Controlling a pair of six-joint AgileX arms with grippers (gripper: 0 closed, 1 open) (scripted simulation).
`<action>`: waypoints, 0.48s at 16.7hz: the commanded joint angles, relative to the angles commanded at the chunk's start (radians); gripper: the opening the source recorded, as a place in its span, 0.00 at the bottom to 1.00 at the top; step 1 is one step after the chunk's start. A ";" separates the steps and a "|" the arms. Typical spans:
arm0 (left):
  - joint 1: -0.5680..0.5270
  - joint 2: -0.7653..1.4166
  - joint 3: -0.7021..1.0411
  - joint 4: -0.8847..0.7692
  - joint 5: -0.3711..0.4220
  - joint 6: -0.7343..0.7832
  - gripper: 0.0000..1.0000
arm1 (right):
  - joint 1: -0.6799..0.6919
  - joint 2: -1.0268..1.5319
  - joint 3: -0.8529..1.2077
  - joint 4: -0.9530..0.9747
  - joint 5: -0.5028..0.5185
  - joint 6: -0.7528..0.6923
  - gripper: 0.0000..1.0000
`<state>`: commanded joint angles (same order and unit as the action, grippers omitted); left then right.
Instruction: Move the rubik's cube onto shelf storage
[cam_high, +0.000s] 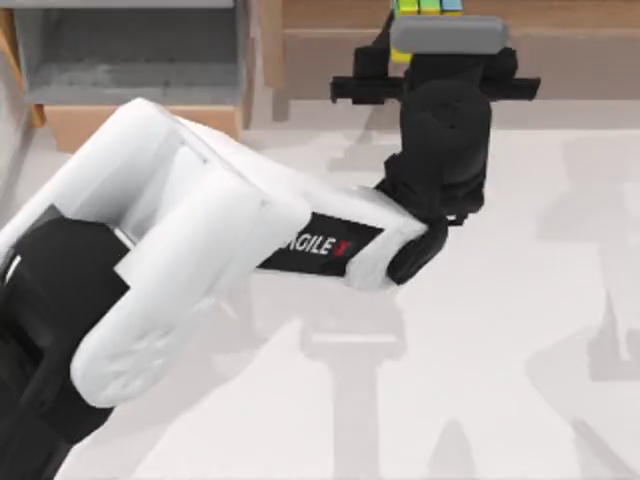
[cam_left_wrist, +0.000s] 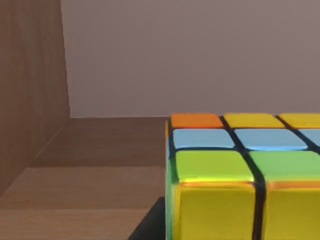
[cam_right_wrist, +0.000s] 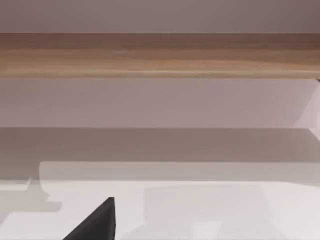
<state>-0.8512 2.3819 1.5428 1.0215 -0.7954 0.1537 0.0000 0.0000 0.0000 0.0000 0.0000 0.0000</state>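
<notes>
L arm reaching far, rubik's cube (cam_left_wrist: 240, 175) at shelf storage (cam_left_wrist: 95, 145) board

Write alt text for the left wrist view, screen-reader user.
A rubik's cube sits close to the camera, with orange, yellow, blue and green squares split by dark grid lines. It is over a brown wooden shelf board, with a wooden side wall at one edge and a plain grey-brown back panel behind.
</notes>
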 joint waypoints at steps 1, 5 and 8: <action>0.007 0.016 0.030 -0.015 0.006 -0.002 0.00 | 0.000 0.000 0.000 0.000 0.000 0.000 1.00; 0.034 0.070 0.160 -0.080 0.039 -0.014 0.00 | 0.000 0.000 0.000 0.000 0.000 0.000 1.00; 0.058 0.113 0.244 -0.130 0.059 -0.020 0.00 | 0.000 0.000 0.000 0.000 0.000 0.000 1.00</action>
<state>-0.7937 2.4947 1.7868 0.8916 -0.7365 0.1339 0.0000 0.0000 0.0000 0.0000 0.0000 0.0000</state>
